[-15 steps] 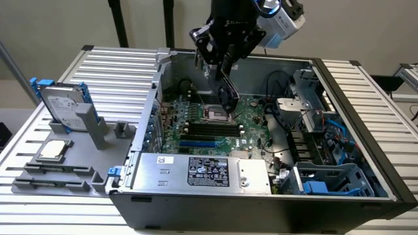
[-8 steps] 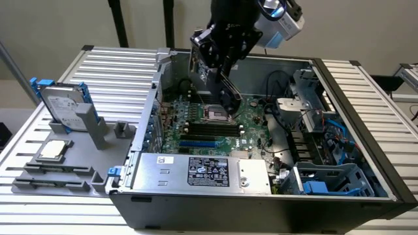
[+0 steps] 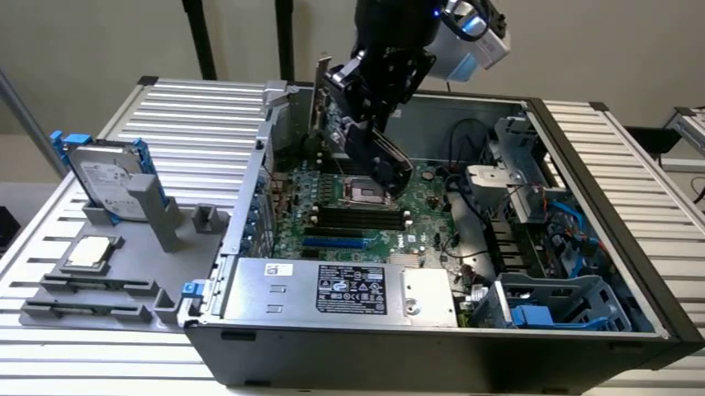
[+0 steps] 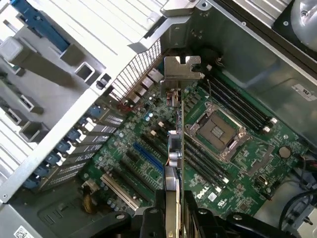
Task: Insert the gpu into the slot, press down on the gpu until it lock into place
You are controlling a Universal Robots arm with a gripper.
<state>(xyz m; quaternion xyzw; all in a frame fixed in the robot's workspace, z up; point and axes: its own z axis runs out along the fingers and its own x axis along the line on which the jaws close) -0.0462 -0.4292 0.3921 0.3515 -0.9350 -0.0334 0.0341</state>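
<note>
One gpu (image 3: 343, 132) clamped tight in my gripper (image 3: 369, 107). Exterior view: upper middle of frame, high over green board (image 3: 424, 206). Long side slants down toward frame's right. Slot (image 3: 333, 243) bare, lower middle. Insert step, I think, not in yet.

Wrist view: gpu (image 4: 174, 144) on edge, silver bracket (image 4: 182, 69) far from my jaws. Slot (image 4: 148, 157) beside, apart. Needs lining up, I think.

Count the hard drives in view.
1. The hard drive stands upright in the grey holder outside the computer case, at the exterior view's left. Others could be hidden inside the case.
</note>
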